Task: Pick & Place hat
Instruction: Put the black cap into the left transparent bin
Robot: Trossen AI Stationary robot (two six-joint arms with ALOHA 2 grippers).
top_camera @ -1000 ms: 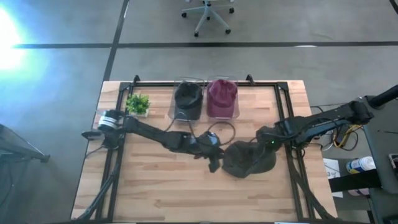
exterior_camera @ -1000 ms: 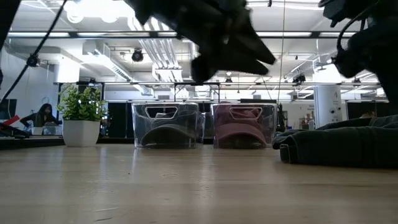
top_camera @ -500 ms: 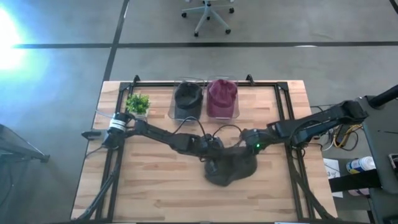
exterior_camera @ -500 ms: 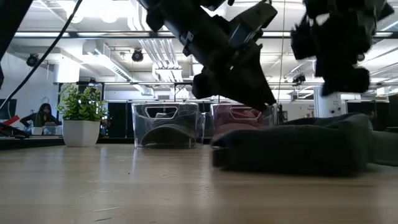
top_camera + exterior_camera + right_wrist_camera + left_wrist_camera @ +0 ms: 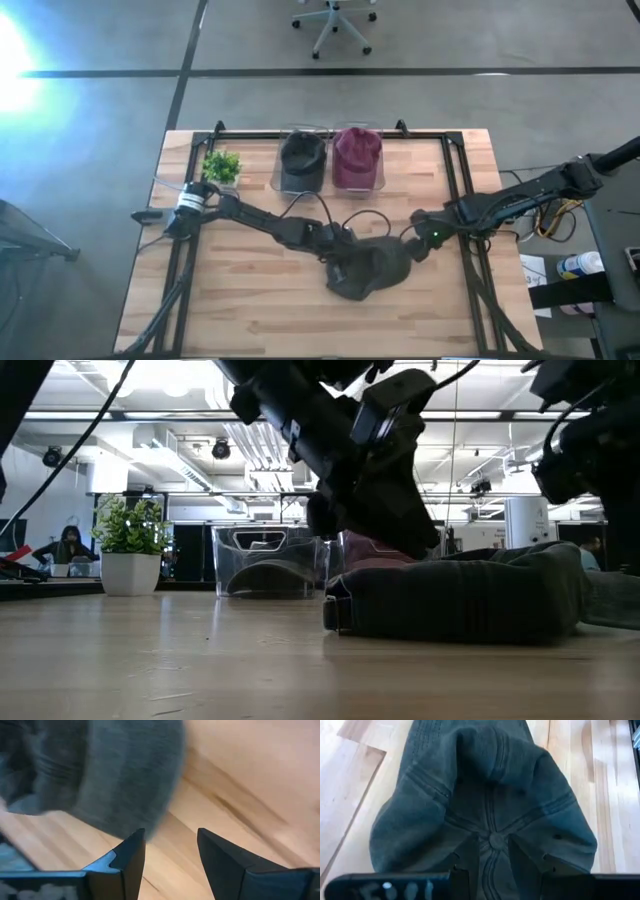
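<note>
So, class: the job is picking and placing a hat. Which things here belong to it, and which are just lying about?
Job:
- dark green cloth cap
- left end effector, on the cap
- right end effector, open beside it
- two clear bins holding a black hat and a maroon hat

Lying about:
- potted green plant
- white office chair

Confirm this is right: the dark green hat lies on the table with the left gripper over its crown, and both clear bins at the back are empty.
Not quite. The bins are not empty: in the high view the left bin holds a black hat and the right bin a maroon hat. The rest stands: the dark green hat lies on the table, the left gripper over its crown.
</note>
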